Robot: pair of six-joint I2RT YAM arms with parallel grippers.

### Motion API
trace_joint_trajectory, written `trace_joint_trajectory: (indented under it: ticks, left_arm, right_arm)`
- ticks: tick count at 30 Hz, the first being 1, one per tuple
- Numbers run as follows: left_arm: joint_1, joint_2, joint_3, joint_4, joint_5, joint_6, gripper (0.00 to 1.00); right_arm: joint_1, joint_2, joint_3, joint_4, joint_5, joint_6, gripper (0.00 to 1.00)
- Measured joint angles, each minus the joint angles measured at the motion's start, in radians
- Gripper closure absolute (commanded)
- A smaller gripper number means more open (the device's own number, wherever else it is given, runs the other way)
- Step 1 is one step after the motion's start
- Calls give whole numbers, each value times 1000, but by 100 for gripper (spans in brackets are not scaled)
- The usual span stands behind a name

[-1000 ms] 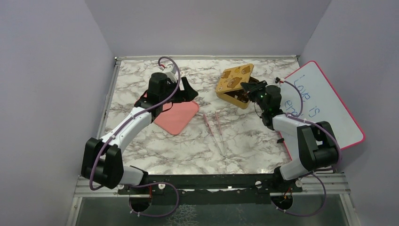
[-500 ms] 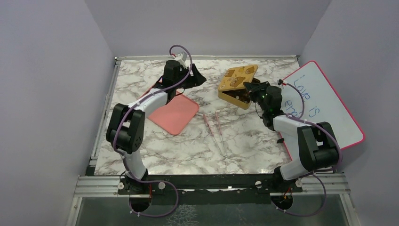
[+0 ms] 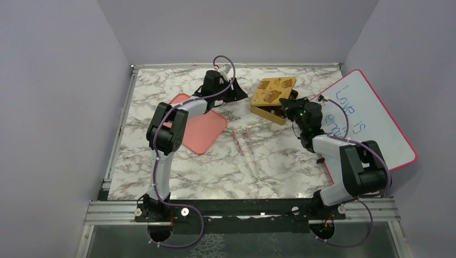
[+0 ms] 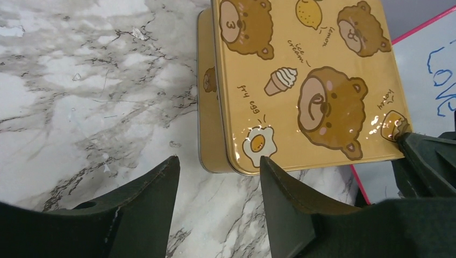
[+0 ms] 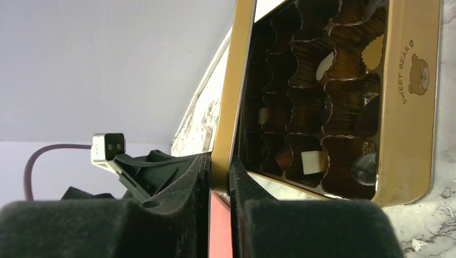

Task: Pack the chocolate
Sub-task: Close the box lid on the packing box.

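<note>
The chocolate lies as small dark and cream pieces in the gridded cells of the gold box. My right gripper is shut on the rim of the bear-printed lid, holding it slanted over the box. From above, the lid covers most of the box, with the right gripper at its right corner. My left gripper hovers just left of the box, open, with nothing between its fingers. Its wrist view shows the lid ahead of the left gripper.
A pink tray lies left of centre on the marble table. Pink tweezers lie in the middle. A pink-framed whiteboard with blue writing leans at the right. Purple walls enclose the table on three sides.
My left arm has swung right, from over the pink tray to beside the box, and its jaws have narrowed. The lid in my right gripper has tipped flatter over the box.
</note>
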Motion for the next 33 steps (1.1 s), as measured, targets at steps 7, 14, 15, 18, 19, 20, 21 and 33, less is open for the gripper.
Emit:
trace_joint_trajectory:
  ticks: [7, 14, 15, 18, 19, 20, 21, 33]
  left_arm:
    - [-5, 85, 63, 13, 45, 1, 45]
    - [-23, 136, 97, 46, 92, 1, 48]
    - [-26, 145, 105, 51, 99, 1, 49]
    - [-31, 168, 125, 59, 112, 1, 53]
    - [-33, 173, 129, 60, 115, 2, 54]
    - [-35, 178, 130, 61, 119, 3, 55]
    - [-37, 180, 130, 61, 121, 4, 55]
    - [-39, 208, 150, 83, 145, 3, 60]
  right_arm:
    - [0, -4, -6, 0, 0, -17, 86]
    - [0, -35, -8, -32, 2, -52, 78]
    - [0, -42, -8, -41, 6, -58, 77]
    - [-3, -59, -8, -77, 17, -82, 74]
    - [-4, -60, -8, -87, 20, -88, 72]
    - [-6, -60, -8, -98, 23, -94, 70]
    - [-8, -60, -7, -114, 27, -101, 68]
    - [-13, -80, 49, -311, 109, -156, 44]
